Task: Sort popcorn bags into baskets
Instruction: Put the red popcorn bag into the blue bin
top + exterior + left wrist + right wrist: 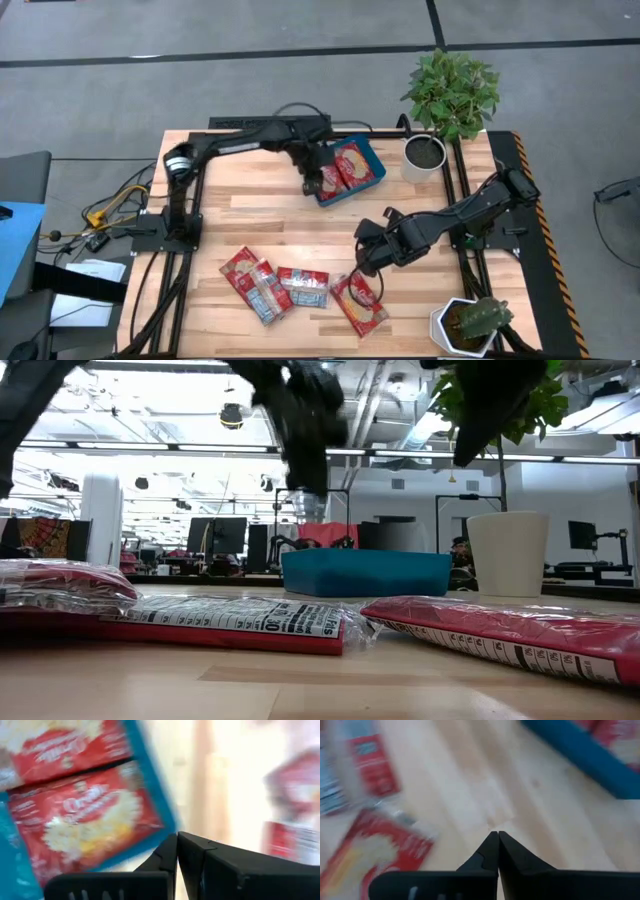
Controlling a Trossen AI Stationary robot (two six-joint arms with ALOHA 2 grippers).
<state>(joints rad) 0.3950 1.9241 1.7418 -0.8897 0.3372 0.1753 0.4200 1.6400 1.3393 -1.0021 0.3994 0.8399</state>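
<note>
Wooden slatted worktop [250, 215]: right gripper [362, 262] clenched, empty, high over bare wood beside red glossy popcorn bags [358, 303] along near edge, nearer arm. Left gripper [310, 183] clenched, empty, over teal plastic basket [372, 186] at far edge, two bags inside.

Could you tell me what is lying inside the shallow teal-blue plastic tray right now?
The shallow teal-blue plastic tray holds two red popcorn bags side by side. The shut left gripper overhangs one end, so anything beneath it cannot be seen.
</note>
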